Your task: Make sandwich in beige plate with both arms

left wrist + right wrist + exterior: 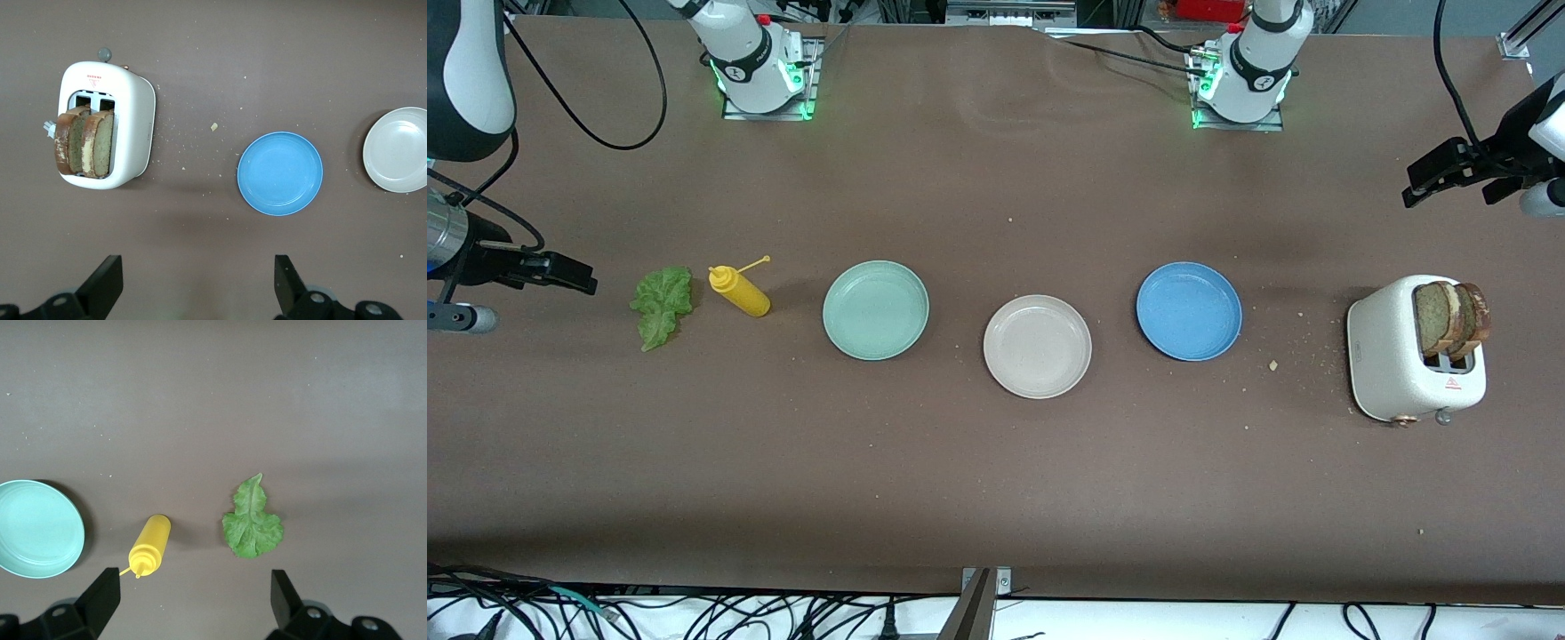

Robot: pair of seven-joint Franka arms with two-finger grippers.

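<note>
Three plates in a row across the middle of the brown tabletop [996, 498]: mint-green plate [876, 310] toward the right arm's end, beige plate [1037, 346] in the center and slightly nearer the front camera, blue plate [1189, 311] toward the left arm's end. All three bare, none touching.

No sandwich assembled yet. Two brown-crusted bread slices [1451, 317] standing upright in the slots of a white toaster [1392, 356] near the left arm's end of the tabletop, well apart from the beige plate. Crumbs [1273, 364] scattered between toaster and blue plate.

Ruffled green lettuce leaf [663, 305] lying flat near the right arm's end of the tabletop. Just beside it, a yellow squeeze bottle [739, 291] on its side, between leaf and mint-green plate, touching neither.

Left gripper [1414, 191] raised at the left arm's end, above the tabletop by the toaster, jaws spread wide and holding nothing; in its wrist view, black fingers [107, 283] framing bare tabletop, with toaster, blue plate and part of the beige plate in sight.

Right gripper [587, 283] raised at the right arm's end of the tabletop, close to the lettuce, jaws likewise spread wide and holding nothing; in its wrist view, fingers [103, 600] apart over bare tabletop, with leaf, bottle and mint-green plate in sight.
</note>
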